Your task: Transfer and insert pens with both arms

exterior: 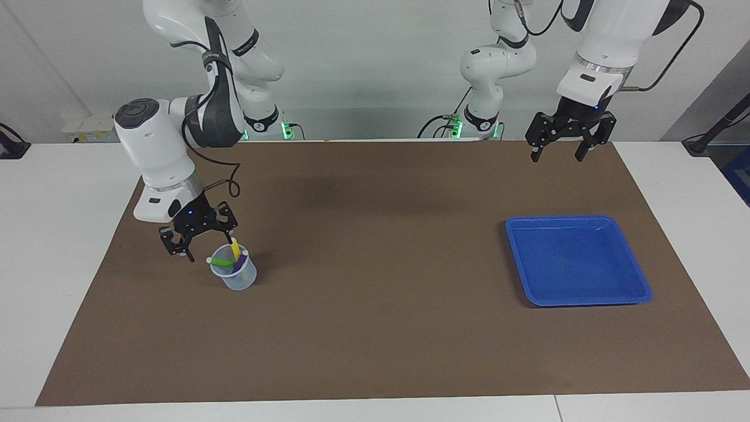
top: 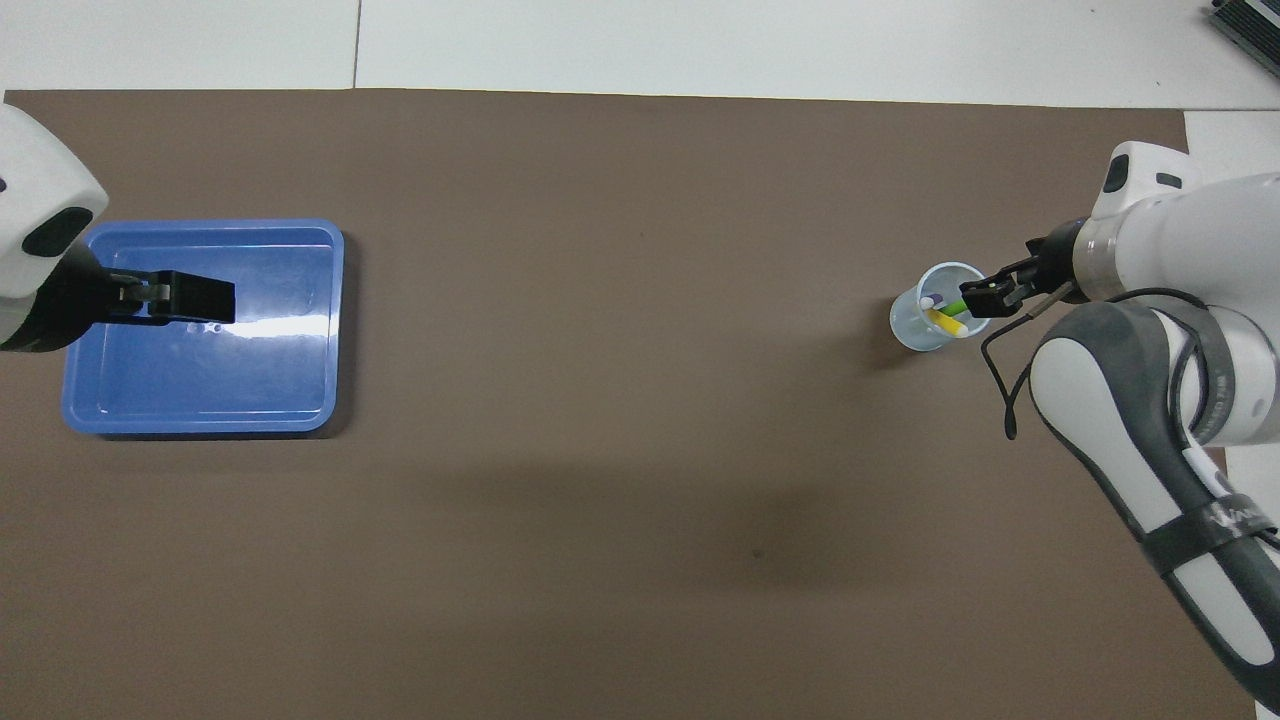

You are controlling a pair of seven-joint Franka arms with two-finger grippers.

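Brown matting (exterior: 375, 328) covers the one white table (exterior: 53, 246), and on it stand two containers: one clear plastic cup (exterior: 234, 276) toward the right arm's end and one blue tray (exterior: 577, 261) toward the left arm's end, well apart from each other. Three pens sit in the cup, leaning across one another: one green pen (exterior: 221, 261), one yellow pen (exterior: 235, 248) and one purple pen (exterior: 240, 264), their pale ends showing at the rim. Two white arms are in view. The right gripper (exterior: 198, 239) hangs just over the cup's rim on the side toward the robots, its two fingers spread apart and holding nothing; the yellow pen's top rises close beside one finger. The left gripper (exterior: 565, 150) is raised high over the tray, its fingers wide apart and holding nothing.
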